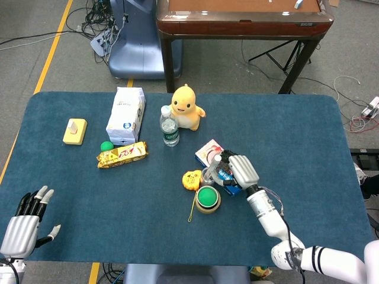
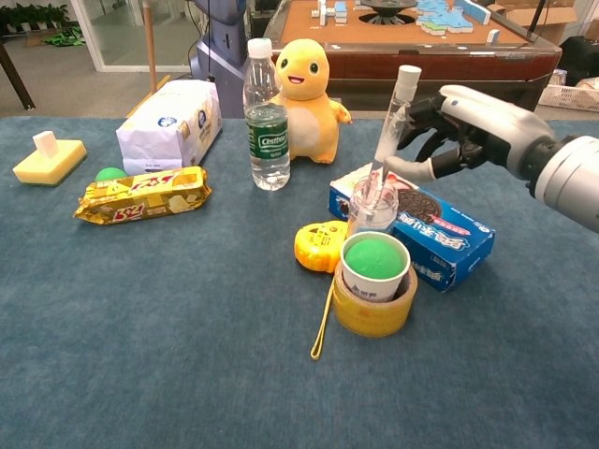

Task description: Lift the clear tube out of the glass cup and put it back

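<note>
The clear tube [image 2: 391,126] stands tilted with its lower end inside the small glass cup [image 2: 372,211], its white-capped top leaning toward the right. My right hand [image 2: 465,129] pinches the tube's middle between thumb and fingers, from the right side. In the head view the same hand [image 1: 240,170] sits just right of the cup [image 1: 208,176], with the tube [image 1: 217,160] poking up. My left hand [image 1: 26,223] rests at the table's front left corner, fingers spread, holding nothing.
Crowding the cup are a blue cookie box [image 2: 440,232] behind it, a green-topped cup in a yellow tape roll [image 2: 374,276] in front, and a yellow tape measure [image 2: 318,245] to its left. A water bottle [image 2: 268,122], a duck toy [image 2: 309,84] and snack packs [image 2: 140,195] lie further left.
</note>
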You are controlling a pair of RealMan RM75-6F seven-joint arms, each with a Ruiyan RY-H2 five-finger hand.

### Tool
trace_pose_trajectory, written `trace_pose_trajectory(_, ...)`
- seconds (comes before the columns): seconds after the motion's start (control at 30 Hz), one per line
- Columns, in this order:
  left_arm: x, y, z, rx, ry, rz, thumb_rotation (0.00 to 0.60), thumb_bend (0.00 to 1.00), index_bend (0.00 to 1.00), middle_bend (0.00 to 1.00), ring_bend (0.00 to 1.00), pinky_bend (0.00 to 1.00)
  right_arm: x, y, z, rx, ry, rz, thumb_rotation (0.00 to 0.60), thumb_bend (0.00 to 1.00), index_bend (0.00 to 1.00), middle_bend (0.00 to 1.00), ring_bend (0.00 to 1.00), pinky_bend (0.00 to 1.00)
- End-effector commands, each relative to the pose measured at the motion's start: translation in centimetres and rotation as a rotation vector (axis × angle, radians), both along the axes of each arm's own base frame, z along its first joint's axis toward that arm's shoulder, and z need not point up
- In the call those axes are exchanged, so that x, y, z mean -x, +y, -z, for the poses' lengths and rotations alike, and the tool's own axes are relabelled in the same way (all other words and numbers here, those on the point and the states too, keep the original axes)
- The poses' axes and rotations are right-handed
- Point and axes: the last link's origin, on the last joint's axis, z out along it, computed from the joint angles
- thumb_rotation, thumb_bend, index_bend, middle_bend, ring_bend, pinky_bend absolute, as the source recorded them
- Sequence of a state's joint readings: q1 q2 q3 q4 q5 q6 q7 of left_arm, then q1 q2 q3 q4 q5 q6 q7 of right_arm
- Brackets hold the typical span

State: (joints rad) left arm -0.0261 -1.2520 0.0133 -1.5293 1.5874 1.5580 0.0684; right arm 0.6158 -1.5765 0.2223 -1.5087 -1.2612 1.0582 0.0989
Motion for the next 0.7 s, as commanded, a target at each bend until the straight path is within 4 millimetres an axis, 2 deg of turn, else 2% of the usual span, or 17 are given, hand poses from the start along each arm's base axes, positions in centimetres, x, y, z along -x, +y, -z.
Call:
trace_pose_trajectory(0.03,0.0,0.0,0.0,-0.001,-0.001,-0.001,0.6,0.27,0.0,0.0,0.0,0.0,0.1,0.0,0.2,-0.006,0.01,0.0,0.6,0.49,0.63,0.36,0.24,0.32)
trace_pose_trajectory(0.17,0.1,0.0,0.0,-0.001,-0.002,-0.002,0.6,0.27,0.0,0.0,0.0,0.0,0.2,0.1,0.5,-0.022,0.023,0.004,0.6,0.45,0.58,0.33,0.2,0.28)
trace_pose_trajectory(0.3,0.2,-0.1,-0.1,-0.003,-0.001,-0.006,0.6,0.27,0.0,0.0,0.0,0.0,0.3,0.2,0.8,-0.045,0.039,0.012,0.6,0.36,0.5,0.27,0.15,0.23)
trace_pose_trajectory(0.4,0.2,-0.1,-0.2,-0.005,-0.001,-0.008,0.6,0.27,0.0,0.0,0.0,0.0,0.4,0.4,0.6,-0.06,0.049,0.017,0.6,0.26,0.38,0.22,0.1,0.2)
trace_pose_trajectory(0.5,0.2,0.0,-0.2,-0.005,0.001,-0.005,0.6,0.27,0.0,0.0,0.0,0.0,0.6,0.7,-0.4,-0.036,0.049,0.015,0.6,0.14,0.17,0.13,0.04,0.16)
trace_pose_trajectory(0.7,-0.1,0.4,-0.3,-0.006,0.003,0.008,0.6,0.27,0.0,0.0,0.0,0.0,2.3,2.1,-4.2,0.071,0.093,0.019,0.6,0.13,0.14,0.12,0.04,0.16)
